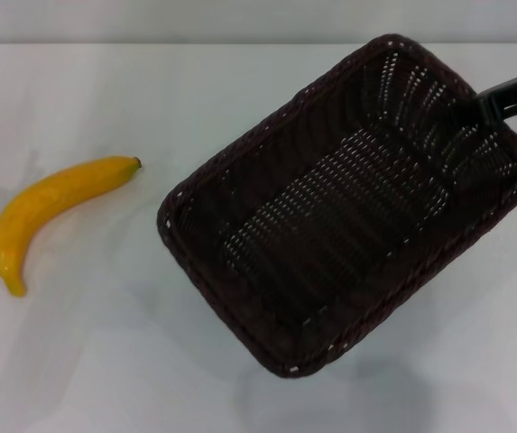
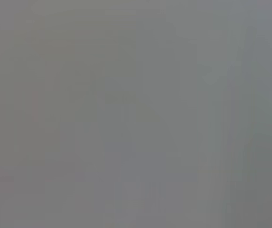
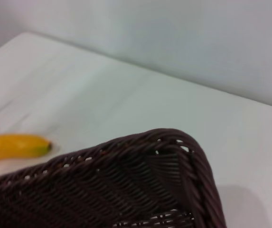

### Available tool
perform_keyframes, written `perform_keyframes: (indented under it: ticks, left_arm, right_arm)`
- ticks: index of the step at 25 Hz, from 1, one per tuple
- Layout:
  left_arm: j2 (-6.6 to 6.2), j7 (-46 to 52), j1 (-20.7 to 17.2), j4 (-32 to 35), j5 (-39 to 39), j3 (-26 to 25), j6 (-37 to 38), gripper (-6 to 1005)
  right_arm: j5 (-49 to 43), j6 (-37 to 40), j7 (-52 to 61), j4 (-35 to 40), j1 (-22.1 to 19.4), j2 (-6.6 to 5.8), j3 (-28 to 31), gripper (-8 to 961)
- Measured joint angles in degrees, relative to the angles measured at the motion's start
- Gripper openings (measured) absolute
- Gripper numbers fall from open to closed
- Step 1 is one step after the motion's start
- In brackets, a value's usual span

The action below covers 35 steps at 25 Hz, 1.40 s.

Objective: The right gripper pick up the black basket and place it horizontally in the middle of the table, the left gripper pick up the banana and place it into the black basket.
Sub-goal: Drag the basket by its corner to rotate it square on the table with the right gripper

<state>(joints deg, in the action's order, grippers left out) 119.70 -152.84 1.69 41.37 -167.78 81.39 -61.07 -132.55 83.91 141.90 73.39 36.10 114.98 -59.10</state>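
Note:
The black basket fills the right half of the head view, turned diagonally, with a soft shadow on the table beneath its near corner, so it looks raised. My right gripper reaches in from the right edge and is shut on the basket's far right rim. The right wrist view shows a corner of the basket up close and the stem end of the banana beyond it. The banana lies alone on the table at the left, stem pointing toward the basket. My left gripper is out of view.
The table's far edge meets a grey wall. The left wrist view shows only a plain grey surface.

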Motion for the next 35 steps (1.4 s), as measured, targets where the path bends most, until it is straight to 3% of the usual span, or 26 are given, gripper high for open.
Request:
perform_keyframes:
  ticks: [7, 18, 26, 35]
  left_arm:
    - [-0.06, 0.05, 1.24, -1.84, 0.00, -0.45, -0.49, 876]
    - [-0.38, 0.07, 2.89, -4.08, -0.01, -2.66, -1.27, 876]
    - [-0.35, 0.06, 2.74, -5.12, 0.00, -3.51, -1.43, 876]
    - [-0.41, 0.08, 2.29, -6.46, 0.00, -4.62, -2.77, 876]
  right_arm:
    - [1.68, -1.69, 7.16, 0.31, -3.04, 0.19, 3.42, 146]
    - [14.86, -7.25, 14.55, 3.79, -12.12, 0.33, 3.85, 148]
    - [19.66, -13.41, 17.97, 6.28, -18.17, 0.49, -5.69, 150]
    - [24.27, -20.84, 19.29, 6.55, -20.49, 0.50, -15.94, 152]
